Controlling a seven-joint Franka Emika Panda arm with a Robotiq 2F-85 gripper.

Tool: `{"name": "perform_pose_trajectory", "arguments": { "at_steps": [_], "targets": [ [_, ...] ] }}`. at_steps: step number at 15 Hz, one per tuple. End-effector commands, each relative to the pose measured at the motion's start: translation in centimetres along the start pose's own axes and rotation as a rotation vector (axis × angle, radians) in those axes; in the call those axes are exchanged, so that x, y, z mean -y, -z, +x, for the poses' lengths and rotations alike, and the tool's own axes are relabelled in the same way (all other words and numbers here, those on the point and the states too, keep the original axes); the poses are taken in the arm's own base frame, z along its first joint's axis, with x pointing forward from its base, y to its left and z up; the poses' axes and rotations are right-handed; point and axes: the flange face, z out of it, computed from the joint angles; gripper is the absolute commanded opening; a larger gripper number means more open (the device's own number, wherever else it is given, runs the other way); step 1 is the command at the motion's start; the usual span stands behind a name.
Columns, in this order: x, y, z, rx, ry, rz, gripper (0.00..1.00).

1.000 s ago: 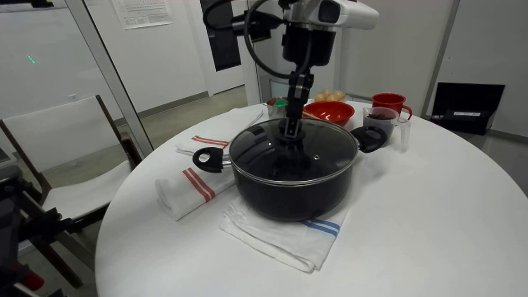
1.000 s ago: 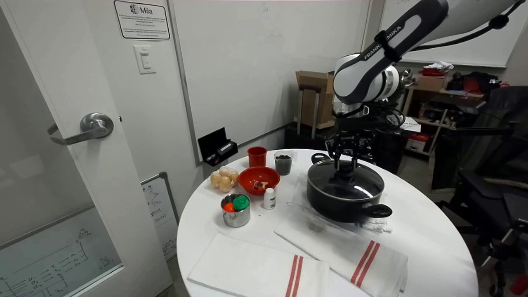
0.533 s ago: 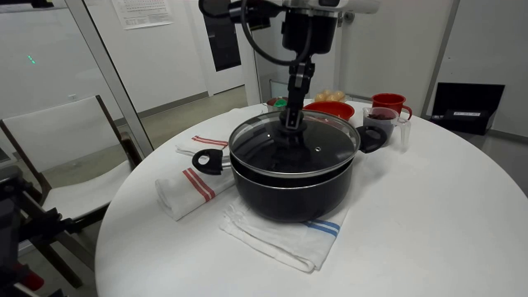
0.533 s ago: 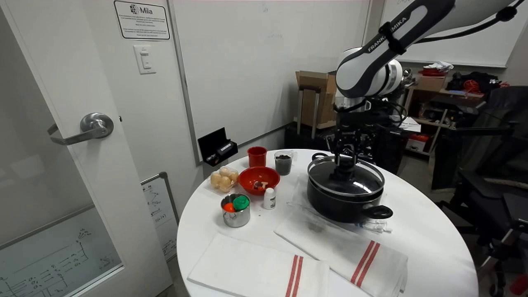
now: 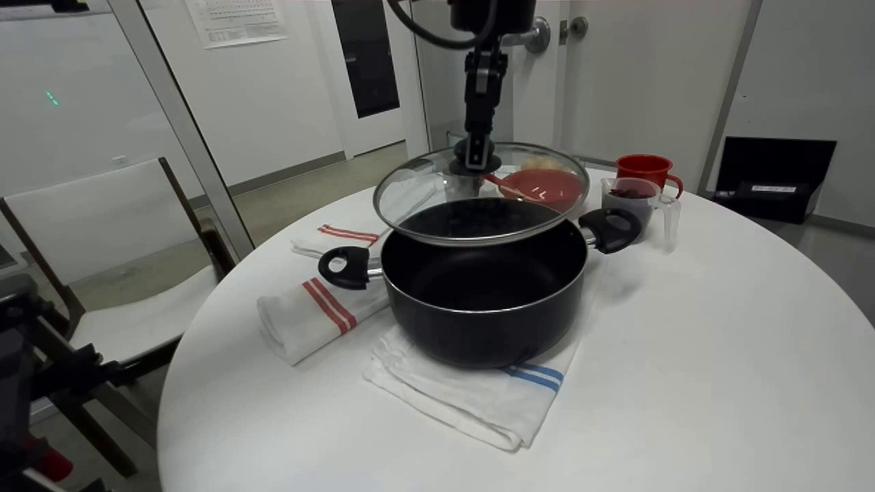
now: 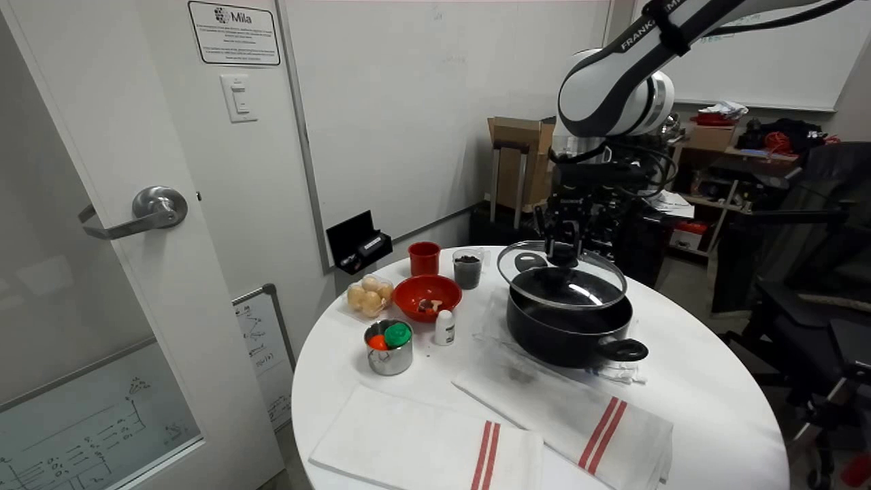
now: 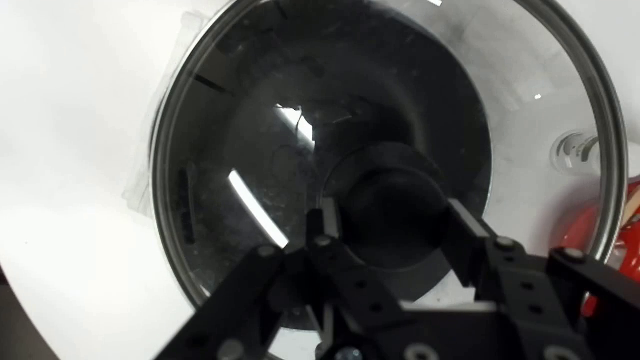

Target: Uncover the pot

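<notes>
Pot (image 5: 489, 335) first, big black one. Sits upright on a folded white towel (image 5: 472, 410) with blue stripes, on the round white desk (image 5: 697, 383). Shows some of its dark inside on the near side in both exterior views. Next, the glass lid (image 5: 478, 212). Hangs above the pot, up off the rim. Pincer (image 7: 395, 217)? Clamped on the dark knob (image 7: 392, 240), with fingers (image 7: 467, 250) on either side in the wrist view. Over to the left in an exterior view: red bowl (image 6: 412, 296), steel cup (image 6: 390, 361) with green and orange stuff in it, white bottle (image 6: 445, 331), red mug (image 6: 424, 260) toward the far side, plus a clear measuring cup (image 6: 467, 272) with something dark inside, can't make out what. On the near side there, two red-striped towels (image 6: 558, 415).
</notes>
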Motion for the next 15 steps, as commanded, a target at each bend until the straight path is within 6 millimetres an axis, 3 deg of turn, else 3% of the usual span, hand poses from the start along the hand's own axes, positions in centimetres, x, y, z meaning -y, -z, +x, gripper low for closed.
{"name": "perform_pose_trajectory", "arguments": {
  "at_steps": [1, 8, 15],
  "targets": [
    [1.8, 2.3, -3.0, -0.037, 0.08, 0.008, 0.26],
    [7.2, 2.5, -9.4, -0.079, 0.272, -0.048, 0.26],
    [11.9, 1.0, -16.7, -0.121, 0.503, -0.132, 0.26]
  ]
}}
